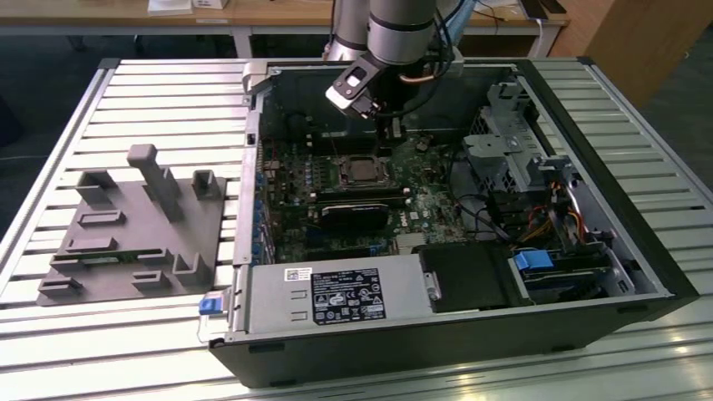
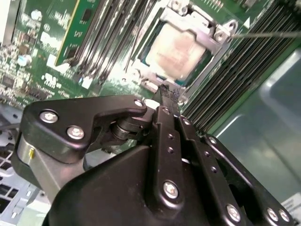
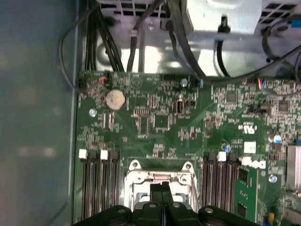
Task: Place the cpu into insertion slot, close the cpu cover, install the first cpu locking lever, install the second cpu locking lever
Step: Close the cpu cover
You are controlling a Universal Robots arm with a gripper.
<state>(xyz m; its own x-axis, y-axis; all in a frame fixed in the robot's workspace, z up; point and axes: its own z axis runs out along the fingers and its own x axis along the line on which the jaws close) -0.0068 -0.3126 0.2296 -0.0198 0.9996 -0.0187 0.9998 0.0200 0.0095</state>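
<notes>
I work inside the open computer case (image 1: pixel 657 276) that lies on the slatted tabletop (image 1: pixel 167 92); my tool (image 1: pixel 386 138) hangs over the far middle of the green circuit board (image 3: pixel 160 122), just beyond the insertion slot (image 1: pixel 361 170). In both wrist views its fingers (image 3: pixel 158 193) are clenched tip to tip, and I see nothing between them; the tips sit right at the edge of the socket frame, though I cannot tell whether they touch it.

The cpu (image 2: pixel 176 49) lies in the slot, its dull metal top showing through the cut-out of the cpu cover (image 2: pixel 212 36); the cover appears to lie flat around it. I judge the placing and the closing done, so the lever work is the step in hand.

A thin metal rod (image 2: pixel 268 34) runs out from one corner of the frame; I take it for one of the locking levers, and I cannot say whether it is latched.

The next move, as I judge it, calls for closed tips and a short, steady press on a slim rod; the memory slots (image 2: pixel 108 33) crowd both sides of the socket, so there is little room to stray.
</notes>
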